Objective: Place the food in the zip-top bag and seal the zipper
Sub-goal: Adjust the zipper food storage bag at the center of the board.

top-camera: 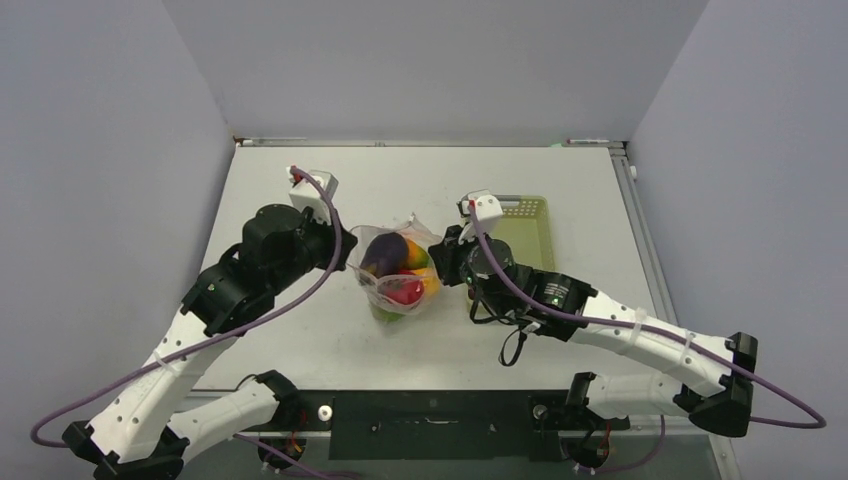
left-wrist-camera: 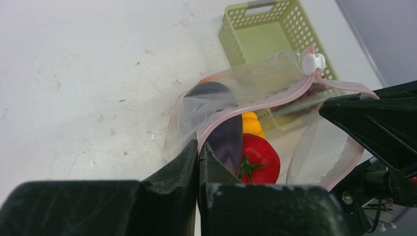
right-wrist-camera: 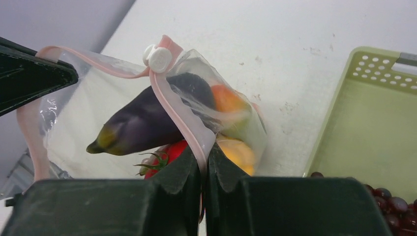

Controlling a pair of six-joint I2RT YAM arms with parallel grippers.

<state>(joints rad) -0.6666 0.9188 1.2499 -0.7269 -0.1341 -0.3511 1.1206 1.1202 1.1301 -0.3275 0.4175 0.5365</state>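
On the desk [top-camera: 300, 180], seen from above, the zip-top bag [top-camera: 400, 272] sits between my left gripper [top-camera: 350, 255] and right gripper [top-camera: 447, 262]. The left wrist shows its jaws clamped on the zipper [left-wrist-camera: 255, 105], the mouth gaping over the tomato [left-wrist-camera: 258, 160]. The right wrist's jaws pinch that strip too, with grapes [right-wrist-camera: 389, 199] lying in the basket [right-wrist-camera: 369, 142]: loading looks unfinished, so I'd free one arm to fetch them before sealing.

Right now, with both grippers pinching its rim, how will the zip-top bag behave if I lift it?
The zip-top bag will probably be floppy: its film crinkles and the zipper curves slack between the left gripper and right gripper. Lifted, it likely sags under the eggplant and tomato, which may settle toward the bottom.
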